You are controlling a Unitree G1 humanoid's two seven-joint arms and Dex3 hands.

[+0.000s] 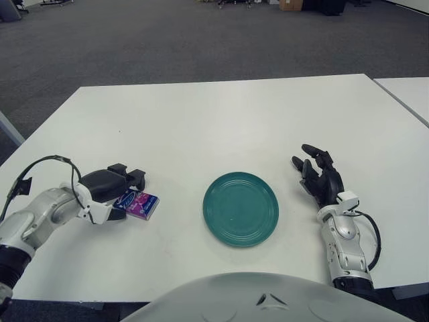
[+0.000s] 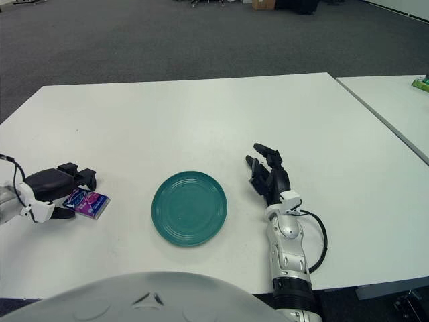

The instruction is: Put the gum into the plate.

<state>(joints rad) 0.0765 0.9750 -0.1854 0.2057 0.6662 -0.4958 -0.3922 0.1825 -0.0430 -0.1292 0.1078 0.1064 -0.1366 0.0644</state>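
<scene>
Left eye view: gum (image 1: 138,204) lies flat on the tabletop (image 1: 221,121), left of the plate (image 1: 241,208) and apart from it. Your left hand (image 1: 107,188) sits over its left end, fingers (image 1: 134,180) curled around it; can't tell if clamped. Likely light, stiff, slick; pinch the long edges. Right hand (image 1: 320,178) idle, fingers spread.

My white worktop (image 1: 221,114) carries a teal plate (image 1: 241,208) near its front edge. At the plate's nine o'clock, well apart, lies the gum pack (image 1: 139,204), flat on the surface.
</scene>
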